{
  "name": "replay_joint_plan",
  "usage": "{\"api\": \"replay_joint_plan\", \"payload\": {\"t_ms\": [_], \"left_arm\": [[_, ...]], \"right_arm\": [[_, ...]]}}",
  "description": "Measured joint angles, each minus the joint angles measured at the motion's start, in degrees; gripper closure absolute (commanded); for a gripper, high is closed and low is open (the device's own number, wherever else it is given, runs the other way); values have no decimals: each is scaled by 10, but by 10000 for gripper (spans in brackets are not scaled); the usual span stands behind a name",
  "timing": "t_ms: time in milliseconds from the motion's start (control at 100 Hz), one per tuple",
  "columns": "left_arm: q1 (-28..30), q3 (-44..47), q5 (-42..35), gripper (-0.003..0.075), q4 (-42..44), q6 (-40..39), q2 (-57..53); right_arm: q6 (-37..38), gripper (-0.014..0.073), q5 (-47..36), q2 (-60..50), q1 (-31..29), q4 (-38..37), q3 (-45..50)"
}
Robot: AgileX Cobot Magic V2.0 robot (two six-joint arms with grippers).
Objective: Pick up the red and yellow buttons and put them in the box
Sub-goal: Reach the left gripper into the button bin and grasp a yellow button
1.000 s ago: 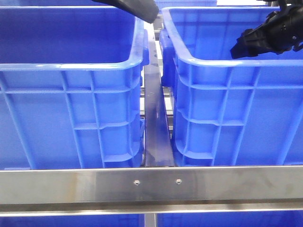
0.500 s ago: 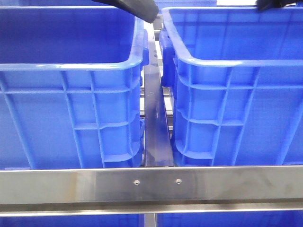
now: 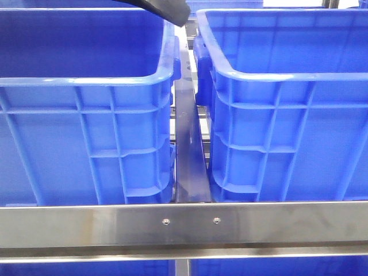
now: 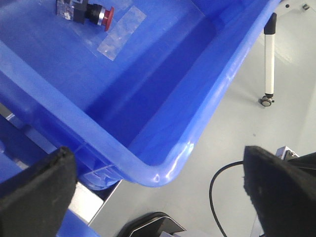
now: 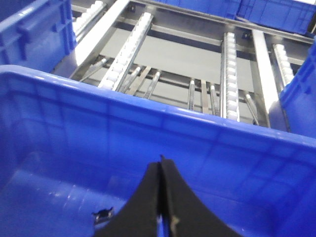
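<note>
Steel roller rack [image 3: 190, 224] up front with two blue crates parked on it, left crate [image 3: 86, 144] and right crate [image 3: 287, 144], thin gap between. Only a black bit of the left arm [image 3: 164, 7] poking in over the left crate's far right corner in the front view. Left gripper [image 4: 158, 195] spread wide, nothing in it, hanging over a crate corner (probably the left one, can't say for sure). Red button [image 4: 98, 15] lying on that crate's floor, well apart from the fingers, clear film [image 4: 121, 32] just beside it. Right gripper [image 5: 160, 170] pinched tight, apparently on nothing, looking down into a blue crate with one small dark scrap [image 5: 102, 215] on the floor, too tiny to identify. No yellow button anywhere in view. Looks like the reach-for-a-pick step, nothing grabbed yet. Next up, probably: swing the left fingers across over the red button, drop down, straddle the cap and squeeze without snagging the film.
</note>
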Motion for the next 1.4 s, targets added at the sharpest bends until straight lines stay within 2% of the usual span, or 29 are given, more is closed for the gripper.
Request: {"api": "replay_joint_plan", "payload": {"t_ms": [340, 520, 710, 880, 1170, 1400], "left_arm": [[4, 0, -18, 82, 26, 0, -3], [57, 0, -18, 82, 48, -4, -25], [135, 0, -6, 82, 129, -57, -44], [176, 0, 8, 82, 229, -137, -44], [184, 10, 51, 82, 423, -312, -23], [184, 11, 78, 82, 444, -342, 32]], "right_arm": [[4, 661, 0, -252, 0, 1, 168], [4, 661, 0, -342, 0, 1, 224], [4, 661, 0, -359, 0, 1, 249], [4, 662, 0, -359, 0, 1, 251], [4, 662, 0, -359, 0, 1, 252], [4, 662, 0, -359, 0, 1, 252]]}}
